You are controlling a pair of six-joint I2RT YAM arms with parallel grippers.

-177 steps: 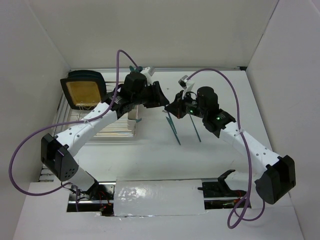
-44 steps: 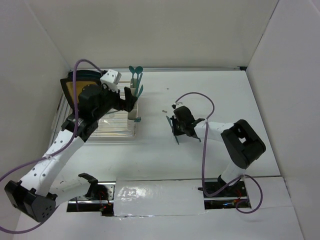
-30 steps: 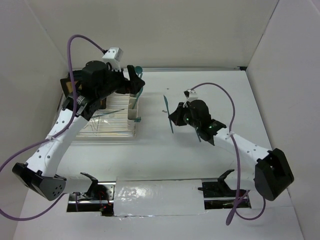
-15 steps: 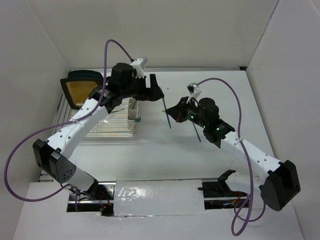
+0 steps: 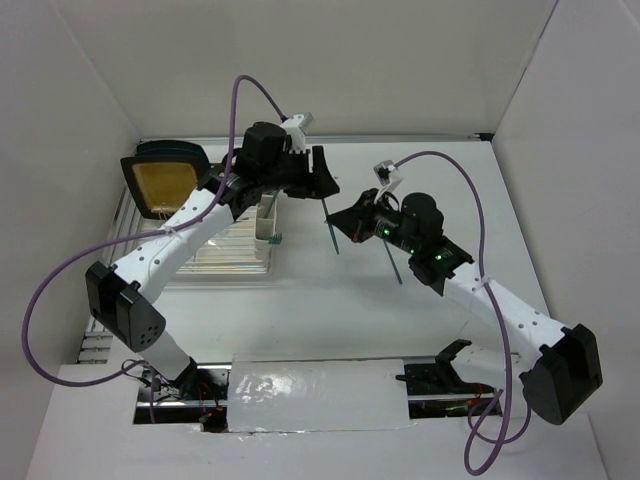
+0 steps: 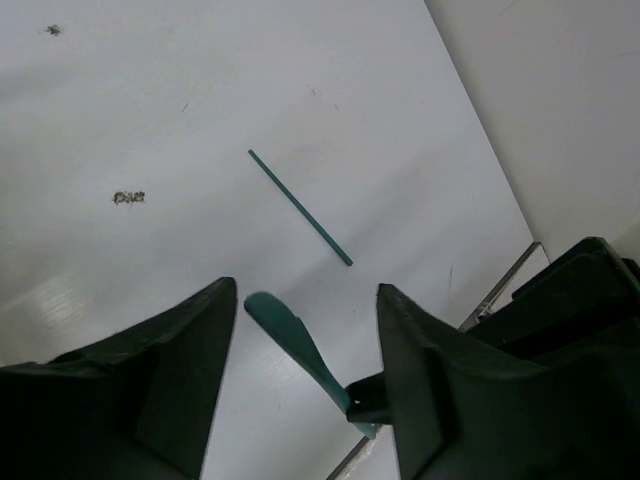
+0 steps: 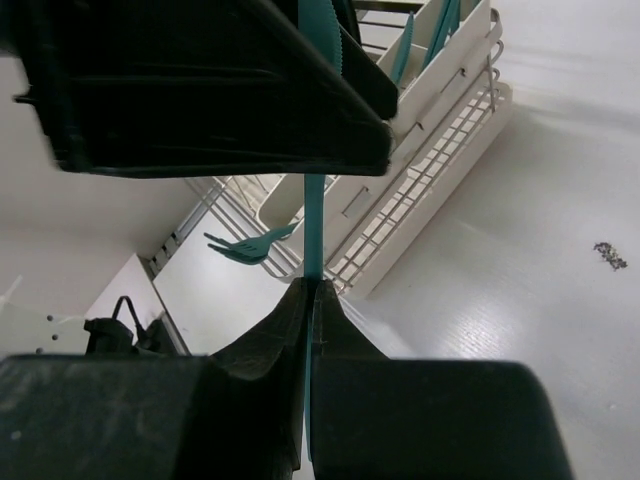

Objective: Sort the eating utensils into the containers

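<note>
My right gripper [image 5: 347, 217] [image 7: 311, 285] is shut on a slim teal utensil [image 5: 335, 240] [image 7: 313, 215] and holds it above the table, handle pointing down. My left gripper [image 5: 322, 185] [image 6: 307, 290] is open, its fingers on either side of that utensil's broad end [image 6: 290, 335] without touching it. A second teal utensil [image 5: 394, 268] [image 6: 300, 207] lies flat on the table. The cream containers [image 5: 266, 218] [image 7: 345, 195] stand at the rack's right end with teal utensils [image 7: 405, 45] in them. A teal fork [image 7: 240, 245] pokes out low beside them.
A clear wire dish rack [image 5: 215, 250] sits at the left. A dark plate with an orange-yellow centre [image 5: 165, 180] stands behind it. White walls close in the back and both sides. Purple cables arc over both arms.
My left gripper has swung right from the containers to the raised utensil, and its jaws have narrowed around it. The right gripper has kept its hold.
</note>
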